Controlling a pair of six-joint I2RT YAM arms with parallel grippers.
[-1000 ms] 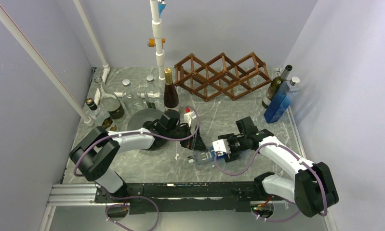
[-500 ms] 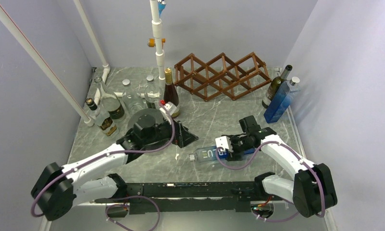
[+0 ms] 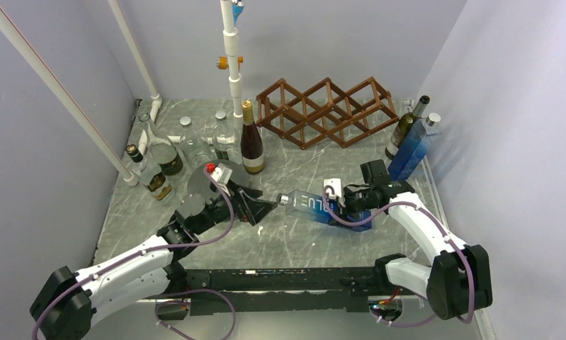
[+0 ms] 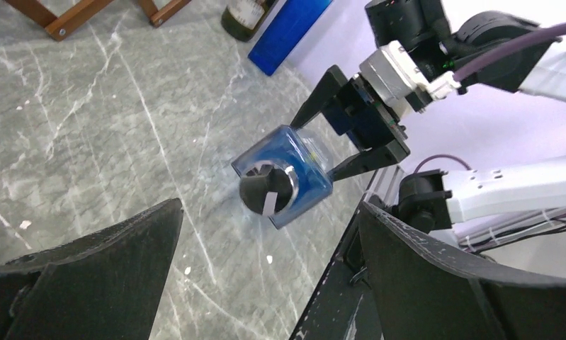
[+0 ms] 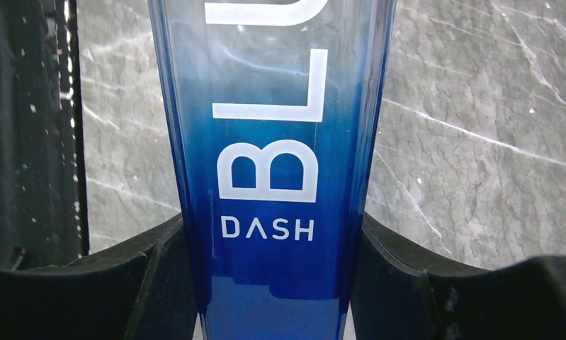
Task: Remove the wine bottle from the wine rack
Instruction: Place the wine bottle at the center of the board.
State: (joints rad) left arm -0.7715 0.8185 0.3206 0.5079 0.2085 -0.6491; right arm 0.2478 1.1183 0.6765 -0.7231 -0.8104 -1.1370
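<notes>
The brown wooden wine rack stands at the back of the table, and I see nothing in its cells. A blue square bottle lettered "BLU DASH" hangs tilted above the table's middle. My right gripper is shut on its lower body, one finger on each side. The bottle's capped end points at my left gripper. That gripper stands wide open just short of the cap, with nothing between its fingers. From the left wrist, the right gripper shows clamping the bottle.
A dark bottle with a gold cap stands left of the rack, next to a white pipe post. Several glass bottles crowd the back left. A green bottle and a blue bottle lean at the right wall.
The right gripper has lifted the blue bottle a little. The left arm has risen, its gripper still open.
</notes>
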